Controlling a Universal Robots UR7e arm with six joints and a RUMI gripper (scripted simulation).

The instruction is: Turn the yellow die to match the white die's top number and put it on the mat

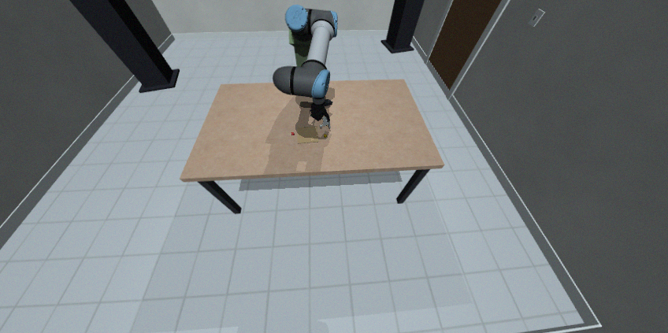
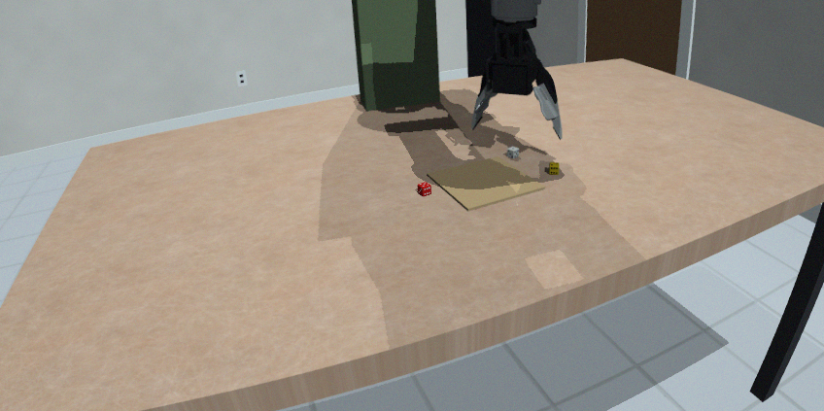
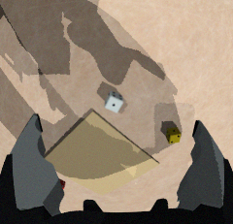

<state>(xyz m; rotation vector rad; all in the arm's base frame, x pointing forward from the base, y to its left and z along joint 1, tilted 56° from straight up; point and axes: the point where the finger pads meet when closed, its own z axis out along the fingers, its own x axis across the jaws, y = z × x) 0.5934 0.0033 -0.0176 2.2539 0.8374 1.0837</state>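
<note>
Wooden table (image 2: pixel 173 268) carries the yellow die (image 3: pixel 174 135), off the mat (image 3: pixel 97 156). Gripper (image 3: pixel 118 173) hangs above, jaws released and empty; the die lies toward two o'clock, just inside one finger.

No writing or labels anywhere. The only number I can read is on the white die (image 3: pixel 114 104), ahead of the hand: one pip on top. The yellow die (image 3: pixel 174 135) has dark pips, too small to count.
</note>
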